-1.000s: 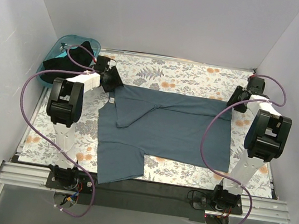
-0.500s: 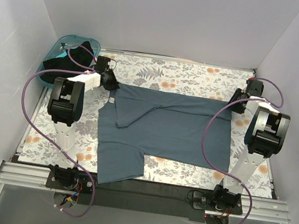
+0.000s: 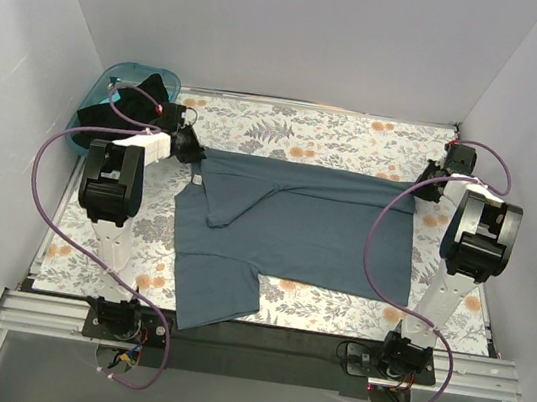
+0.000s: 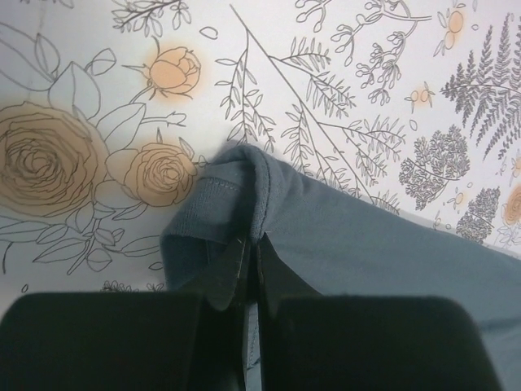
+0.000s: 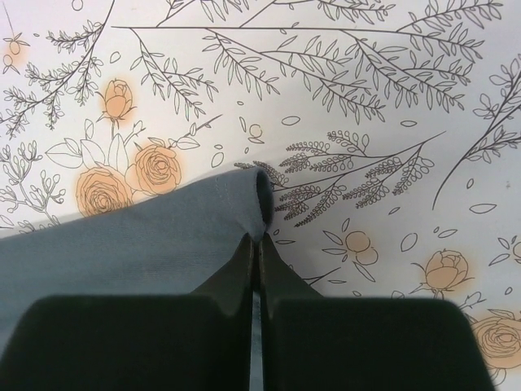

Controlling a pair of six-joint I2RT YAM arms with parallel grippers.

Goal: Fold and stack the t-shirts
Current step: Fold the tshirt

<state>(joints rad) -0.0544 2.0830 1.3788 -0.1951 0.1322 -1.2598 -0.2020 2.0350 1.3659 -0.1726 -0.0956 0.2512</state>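
Observation:
The slate blue-grey t-shirt [image 3: 294, 235] lies partly folded on the flowered tablecloth, one sleeve hanging toward the near edge. My left gripper [image 3: 193, 149] is shut on its far left corner; in the left wrist view the cloth [image 4: 366, 244] bunches into a fold right at the closed gripper [image 4: 251, 240]. My right gripper [image 3: 422, 189] is shut on the far right corner, where the hem [image 5: 146, 236] curls up at the pinched gripper [image 5: 255, 238]. A black t-shirt [image 3: 121, 103] sits crumpled in the basket.
The teal plastic basket [image 3: 116, 72] stands at the far left corner beside the left arm. White walls close the table on three sides. Purple cables loop from both arms. Flowered cloth [image 3: 299, 130] shows beyond the shirt.
Both grippers have closed on the blue-grey shirt's far corners. The left gripper shifted slightly left and back, drawing that corner with it.

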